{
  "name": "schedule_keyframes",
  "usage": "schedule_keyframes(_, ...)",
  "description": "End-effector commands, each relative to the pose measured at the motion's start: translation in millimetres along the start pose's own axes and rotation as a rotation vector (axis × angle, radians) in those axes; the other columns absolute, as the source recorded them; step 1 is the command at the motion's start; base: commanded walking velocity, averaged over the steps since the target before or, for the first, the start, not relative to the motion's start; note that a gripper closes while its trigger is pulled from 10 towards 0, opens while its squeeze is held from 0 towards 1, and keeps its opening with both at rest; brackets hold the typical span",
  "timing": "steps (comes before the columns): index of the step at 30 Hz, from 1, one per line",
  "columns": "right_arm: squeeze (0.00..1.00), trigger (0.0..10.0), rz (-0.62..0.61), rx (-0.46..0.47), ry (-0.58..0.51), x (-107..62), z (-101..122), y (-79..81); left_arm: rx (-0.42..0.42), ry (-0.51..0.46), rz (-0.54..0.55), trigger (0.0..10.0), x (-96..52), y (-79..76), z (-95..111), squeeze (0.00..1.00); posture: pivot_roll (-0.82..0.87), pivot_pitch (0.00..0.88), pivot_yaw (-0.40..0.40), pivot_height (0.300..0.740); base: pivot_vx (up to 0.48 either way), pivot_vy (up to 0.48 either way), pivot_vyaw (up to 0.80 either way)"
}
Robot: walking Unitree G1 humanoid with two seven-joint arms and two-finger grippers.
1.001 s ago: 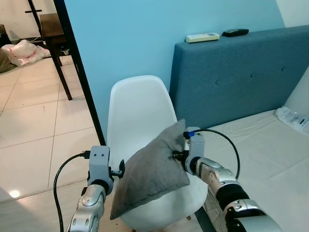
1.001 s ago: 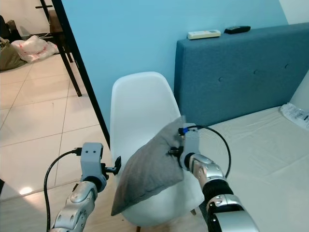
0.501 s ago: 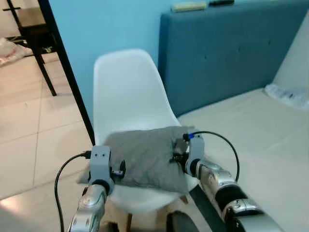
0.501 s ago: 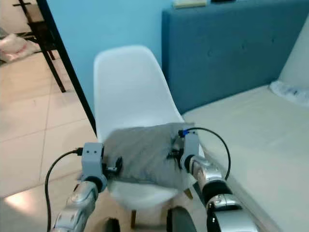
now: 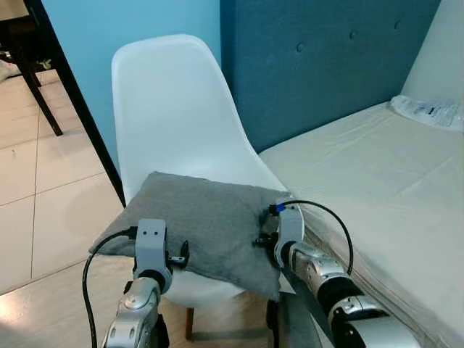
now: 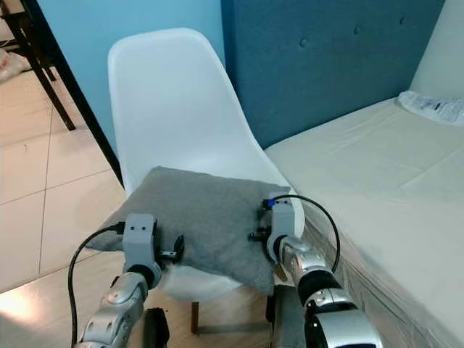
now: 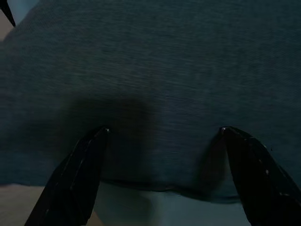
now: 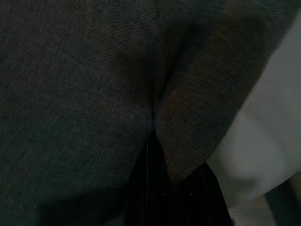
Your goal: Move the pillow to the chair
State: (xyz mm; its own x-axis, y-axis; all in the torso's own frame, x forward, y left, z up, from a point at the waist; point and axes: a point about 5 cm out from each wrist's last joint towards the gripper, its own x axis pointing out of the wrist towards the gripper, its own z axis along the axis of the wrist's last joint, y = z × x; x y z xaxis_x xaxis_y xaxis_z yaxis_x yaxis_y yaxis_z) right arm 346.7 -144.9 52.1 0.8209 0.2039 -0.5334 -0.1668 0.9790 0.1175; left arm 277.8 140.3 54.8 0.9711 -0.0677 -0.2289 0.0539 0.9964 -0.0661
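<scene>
Tiled floor (image 5: 43, 181), pale blue wall (image 5: 130, 22), dark blue padded headboard (image 5: 319, 65) beside a bed (image 5: 377, 174) with a light sheet. White shell chair (image 5: 174, 123) stands against the wall.

Grey pillow (image 5: 203, 217) now lies flat on the chair seat, its near edge overhanging; a second ago it hung tilted between the arms above the seat. Camera has dropped and closed in since.

Left wrist view: left claw (image 7: 162, 134) spread wide, tips hovering in front of the pillow's near edge, nothing pinched. Right wrist view: right claw (image 8: 160, 150) closed on a fold of pillow fabric, white chair rim beside it.
</scene>
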Motion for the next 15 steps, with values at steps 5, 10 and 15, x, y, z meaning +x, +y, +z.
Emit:
schedule_keyframes(5,0.00,10.0,-0.044,0.123,-0.089,1.6,15,-2.2,-0.006,0.027,-0.003,10.0,-6.8,-2.3,-7,0.00,-0.01,0.112,0.022,0.550,0.000,0.000,0.00)
schedule_keyframes(10,0.00,10.0,-0.013,0.148,-0.132,2.7,25,3.2,-0.019,0.005,0.003,10.0,-6.8,-2.1,-3,0.00,-0.01,0.122,0.009,0.550,0.000,0.000,0.00)
schedule_keyframes(15,1.00,10.0,0.053,0.159,-0.167,3.7,31,12.5,-0.011,-0.002,0.027,10.0,-4.6,3.2,1,0.00,-0.02,0.121,0.012,0.550,0.000,0.000,0.00)
